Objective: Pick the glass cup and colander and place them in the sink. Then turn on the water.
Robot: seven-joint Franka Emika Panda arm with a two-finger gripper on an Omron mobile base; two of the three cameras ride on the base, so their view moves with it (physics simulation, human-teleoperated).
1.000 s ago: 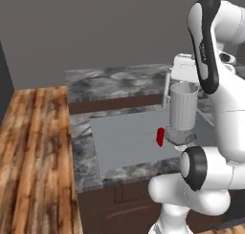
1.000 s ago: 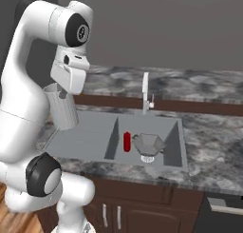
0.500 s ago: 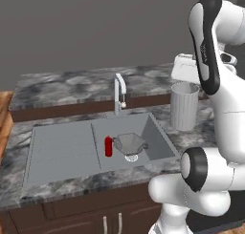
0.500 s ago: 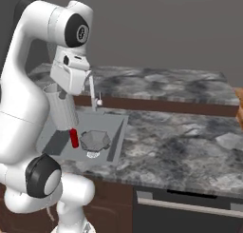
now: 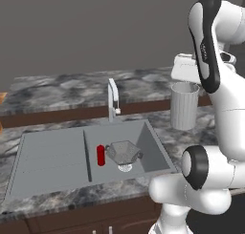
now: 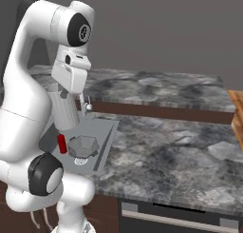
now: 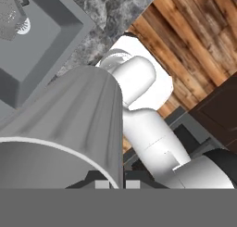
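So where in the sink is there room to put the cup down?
There is only a narrow gap between the colander and the right wall of the sink. The flat drainboard left of the divider is bare. It is crowded at the basin's left, where the red cylinder stands beside the colander. The cup hangs over the counter, right of the sink.

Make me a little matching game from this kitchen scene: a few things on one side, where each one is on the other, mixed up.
Things:
1. glass cup
2. colander
3. red cylinder
4. faucet

Places:
A. standing upright in the basin, left of the metal bowl
B. rising from the counter behind the sink
C. held up in the robot's hand, above the counter
D. lying in the basin over the drain

Pairs: 1-C, 2-D, 3-A, 4-B
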